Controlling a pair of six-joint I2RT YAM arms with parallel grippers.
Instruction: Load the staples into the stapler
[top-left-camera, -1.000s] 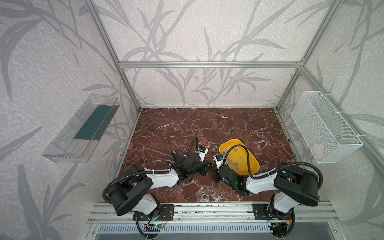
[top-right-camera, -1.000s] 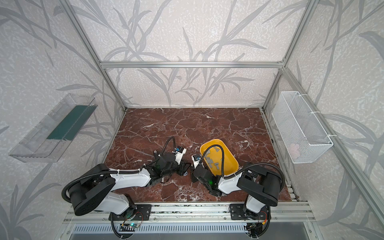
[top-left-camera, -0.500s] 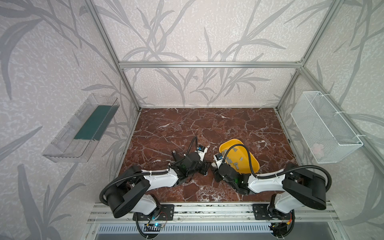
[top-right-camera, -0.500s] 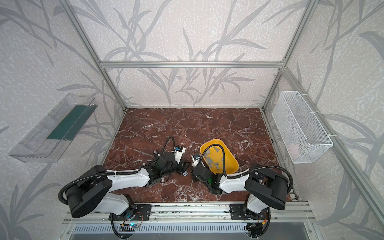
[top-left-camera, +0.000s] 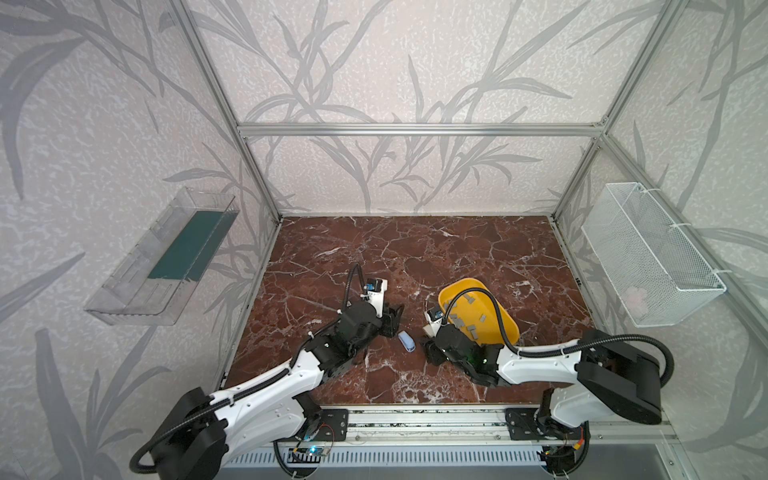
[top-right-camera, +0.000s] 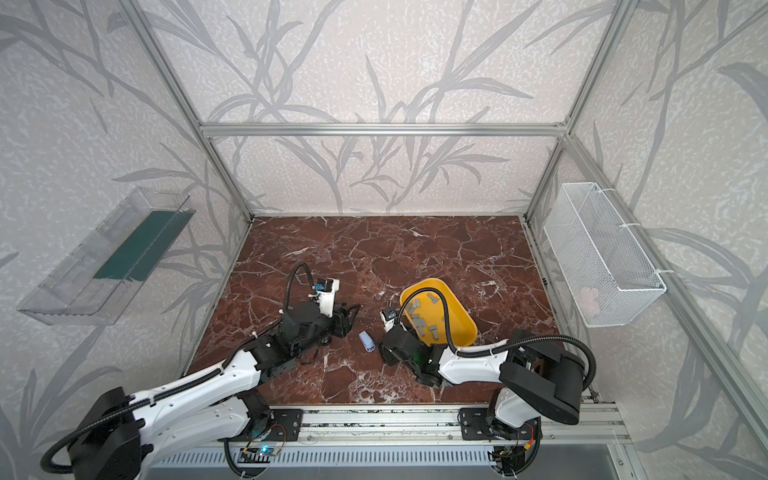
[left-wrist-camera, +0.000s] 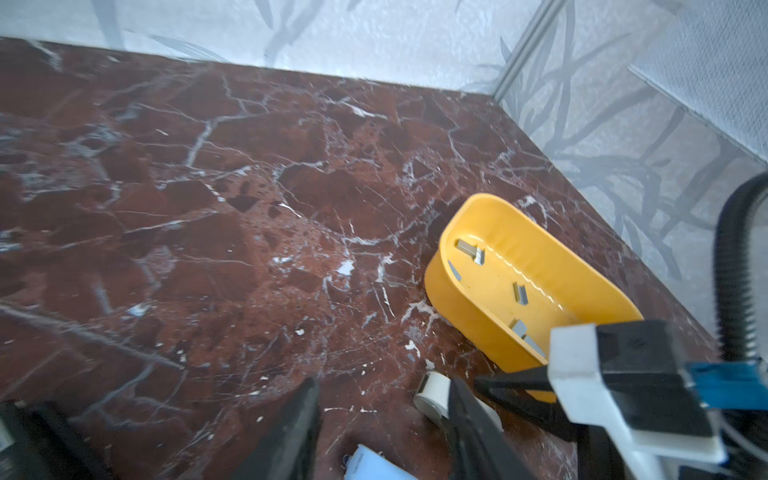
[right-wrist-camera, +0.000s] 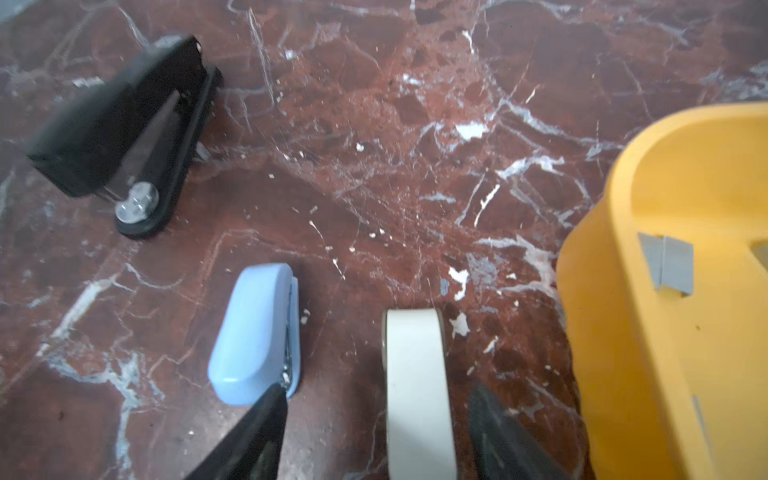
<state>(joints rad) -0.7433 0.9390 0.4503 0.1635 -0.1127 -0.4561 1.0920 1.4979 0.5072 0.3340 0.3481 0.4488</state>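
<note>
My left claw (left-wrist-camera: 380, 432) stands open: in the left wrist view its two dark fingers rise from the bottom edge with bare marble between them. Below that gap the blue stapler (left-wrist-camera: 372, 465) is cut off by the bottom edge, and only its pale end shows. The white stapler (left-wrist-camera: 432, 395) peeks out at lower centre-right, mostly hidden behind one finger.

My right claw (right-wrist-camera: 374, 436) is open too, at the bottom of the right wrist view. The white stapler lies between its fingers, ungripped, with a sliver of floor showing on each side, and runs off the bottom edge. One fingertip overlaps the blue stapler's near corner, but I cannot tell whether it touches. The black stapler (right-wrist-camera: 120, 137) sits blurred in the upper left.

The staples (top-left-camera: 459, 322) (top-right-camera: 419, 323) lie loose in the yellow tray (top-left-camera: 459, 282) (top-right-camera: 428, 282), right of centre in both top views. My right arm's cable and wrist cover some of them. In those views my wrists hide most of the white stapler and of both claws.
</note>
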